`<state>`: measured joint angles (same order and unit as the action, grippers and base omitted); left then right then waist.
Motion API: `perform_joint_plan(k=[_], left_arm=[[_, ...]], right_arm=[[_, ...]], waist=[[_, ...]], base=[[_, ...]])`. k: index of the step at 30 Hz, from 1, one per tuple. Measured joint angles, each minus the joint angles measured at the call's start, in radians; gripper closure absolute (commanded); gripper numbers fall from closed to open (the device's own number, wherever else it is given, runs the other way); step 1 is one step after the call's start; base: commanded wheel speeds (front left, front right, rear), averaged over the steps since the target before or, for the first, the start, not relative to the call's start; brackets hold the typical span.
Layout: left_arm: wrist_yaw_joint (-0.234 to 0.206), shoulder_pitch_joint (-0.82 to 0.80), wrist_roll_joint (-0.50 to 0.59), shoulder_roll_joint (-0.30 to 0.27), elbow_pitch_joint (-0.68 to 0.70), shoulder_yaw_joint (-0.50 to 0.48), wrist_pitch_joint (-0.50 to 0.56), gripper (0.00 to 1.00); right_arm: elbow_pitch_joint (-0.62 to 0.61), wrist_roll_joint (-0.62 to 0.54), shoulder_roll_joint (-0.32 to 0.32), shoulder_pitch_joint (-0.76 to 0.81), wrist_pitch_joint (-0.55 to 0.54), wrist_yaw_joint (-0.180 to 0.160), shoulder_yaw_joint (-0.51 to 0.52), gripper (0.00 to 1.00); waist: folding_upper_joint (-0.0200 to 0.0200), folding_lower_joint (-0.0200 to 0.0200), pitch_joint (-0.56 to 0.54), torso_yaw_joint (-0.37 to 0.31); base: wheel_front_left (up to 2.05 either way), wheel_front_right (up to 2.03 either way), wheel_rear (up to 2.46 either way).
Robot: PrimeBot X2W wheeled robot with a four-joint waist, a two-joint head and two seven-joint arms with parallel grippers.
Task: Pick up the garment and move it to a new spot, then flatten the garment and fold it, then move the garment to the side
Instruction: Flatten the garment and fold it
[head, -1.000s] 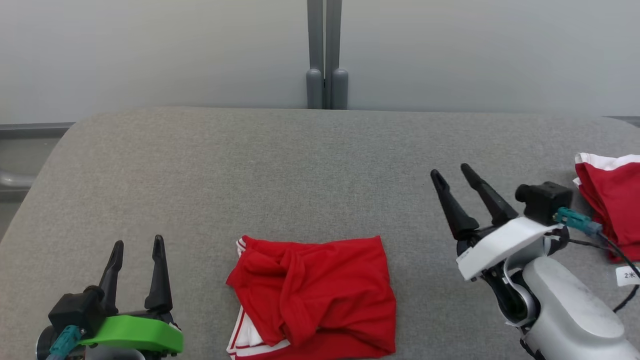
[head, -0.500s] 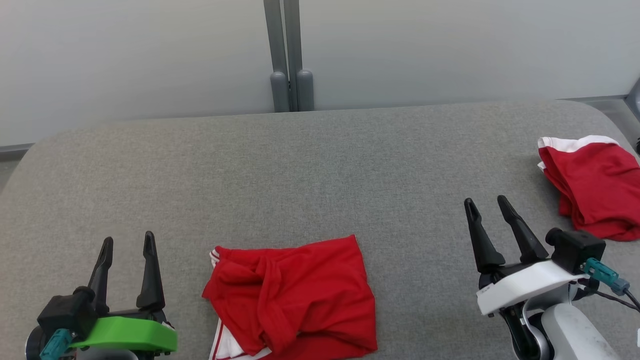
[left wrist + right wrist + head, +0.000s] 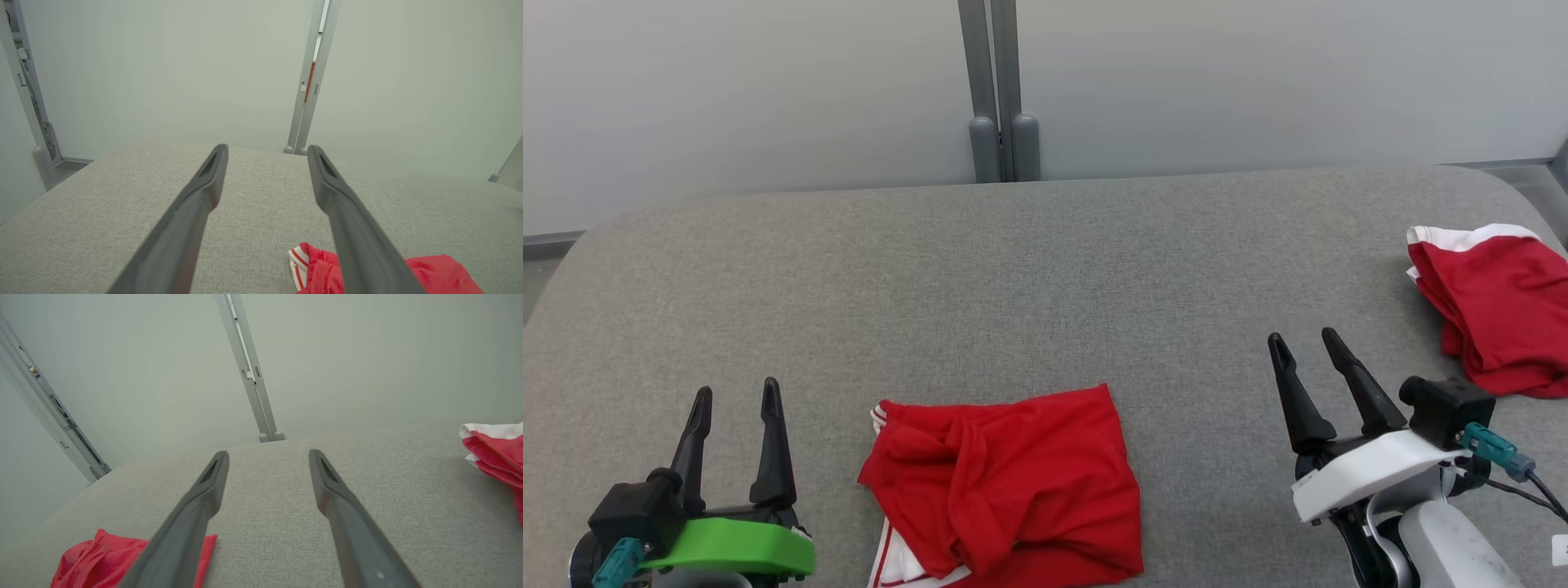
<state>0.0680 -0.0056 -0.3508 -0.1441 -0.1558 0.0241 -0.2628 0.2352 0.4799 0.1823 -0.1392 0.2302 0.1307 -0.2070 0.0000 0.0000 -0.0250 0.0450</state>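
Grey fabric tabletop (image 3: 1045, 269) against a pale wall (image 3: 768, 82). Rumpled red garment (image 3: 1005, 482) at 6 o'clock, white-striped hem tucked under; second red garment (image 3: 1494, 310) bunched at 3 o'clock near the edge. Both spread wide and empty: left gripper (image 3: 737, 389) at 7 o'clock, right gripper (image 3: 1302, 335) at 4 o'clock. Likely risks: pinching a single layer, tightening the twist; elbowing the edge bundle overboard.

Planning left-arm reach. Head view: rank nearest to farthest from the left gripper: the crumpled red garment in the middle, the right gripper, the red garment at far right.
From the left gripper:
1. Crumpled red garment: just to its right, at the front.
2. Right gripper: farther right, past that garment.
3. Far-right red garment: beyond the right gripper, at the right edge.
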Motion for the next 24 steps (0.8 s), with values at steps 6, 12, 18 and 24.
perform_joint_plan(k=[6, 12, 18, 24], left_arm=[[0.007, 0.000, 0.002, 0.005, -0.006, -0.003, 0.000, 0.00], [0.012, 0.000, 0.008, 0.010, -0.014, -0.005, 0.000, 0.00], [0.018, -0.002, 0.018, 0.017, -0.026, 0.003, 0.000, 0.00], [0.019, -0.004, 0.024, 0.015, -0.039, 0.011, 0.000, 0.00]], right_arm=[[0.017, -0.010, -0.004, 0.010, -0.009, 0.000, 0.000, 0.00], [0.065, -0.024, -0.006, 0.012, -0.023, 0.000, -0.022, 0.00], [0.177, -0.003, -0.019, -0.017, -0.046, 0.000, -0.118, 1.00], [0.325, 0.068, -0.046, -0.096, -0.063, 0.000, -0.249, 1.00]], waist=[[0.0000, 0.0000, -0.005, 0.019], [0.0000, 0.0000, -0.008, 0.042], [0.0000, 0.0000, -0.014, 0.086], [0.0000, 0.0000, -0.021, 0.155]], base=[[0.00, 0.00, 0.00], [0.00, 0.00, 0.00], [0.00, 0.00, 0.00], [0.00, 0.00, 0.00]])
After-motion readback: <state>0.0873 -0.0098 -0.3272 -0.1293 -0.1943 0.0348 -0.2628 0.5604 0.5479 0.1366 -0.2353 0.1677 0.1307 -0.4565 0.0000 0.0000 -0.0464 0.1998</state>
